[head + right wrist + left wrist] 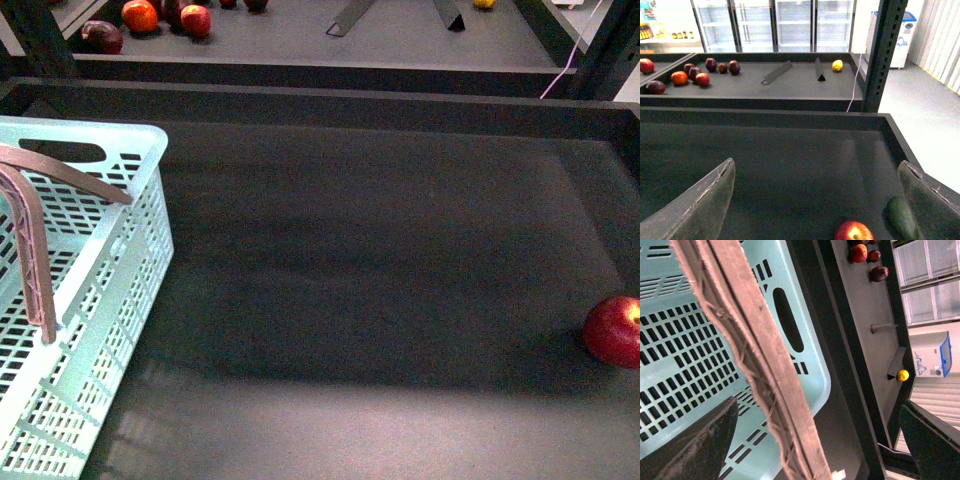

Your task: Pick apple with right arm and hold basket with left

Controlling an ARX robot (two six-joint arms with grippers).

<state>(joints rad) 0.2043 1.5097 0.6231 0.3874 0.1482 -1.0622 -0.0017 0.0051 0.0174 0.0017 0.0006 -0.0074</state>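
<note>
Red apple is sitting well apart from basket; left gripper and right gripper are gaping wide.

Readable text: none in any view.
White bin with blue lid: dark mark on its side, too blurred to read.
Colourful packaged goods on the far shop shelf: labels too small to read.

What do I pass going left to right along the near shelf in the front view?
basket at the left edge → bare dark shelf floor across the middle → apple at the right edge, partly cut off by the frame.
</note>
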